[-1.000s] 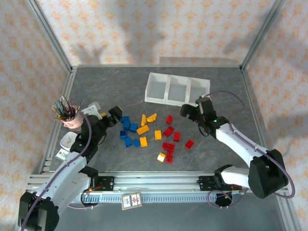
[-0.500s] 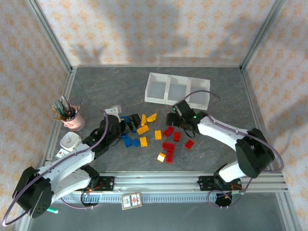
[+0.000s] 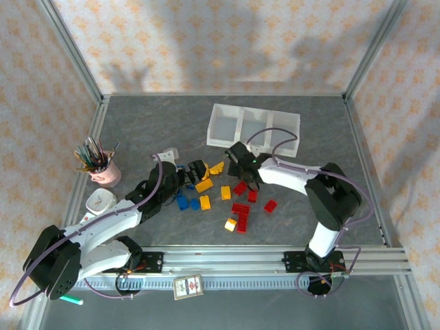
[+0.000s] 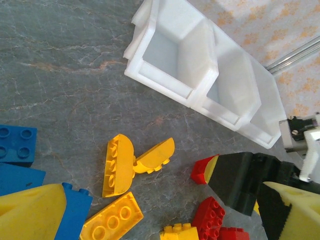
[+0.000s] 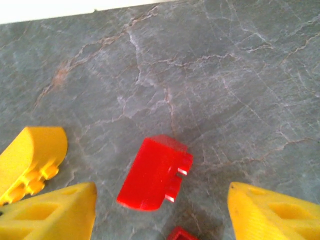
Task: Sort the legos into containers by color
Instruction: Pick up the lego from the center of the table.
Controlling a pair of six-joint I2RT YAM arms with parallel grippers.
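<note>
From above, my right gripper point(image 3: 242, 167) hangs low over the upper edge of the legos point(image 3: 240, 208) scattered mid-table point(image 3: 151, 124). It is just below the containers point(image 3: 253, 128) at upper centre. My left gripper point(image 3: 197, 170) sits close by, at the pile's left side among blue and yellow bricks. In the left wrist view those jaws are spread wide with nothing held. One fingertip at lower left is beside a blue brick point(image 4: 75, 207), and two yellow curved bricks point(image 4: 117, 165) lie mid-frame. The compartments at upper right look empty, and the right arm's black body crowds the lower right. In the right wrist view the jaws are partly open and closing, and a red brick point(image 5: 155, 172) lies tilted on the table, centred between the fingertips point(image 5: 50, 210). I judge this pick is the step in hand. I'd turn the wrist so the pads meet the brick's long flat sides rather than its rounded end. Then I'd come straight down and close gently. The yellow brick point(image 5: 32, 157) at left must stay outside the grip. With the arms this near each other, I'd hold the left one back until the right lifts clear.
</note>
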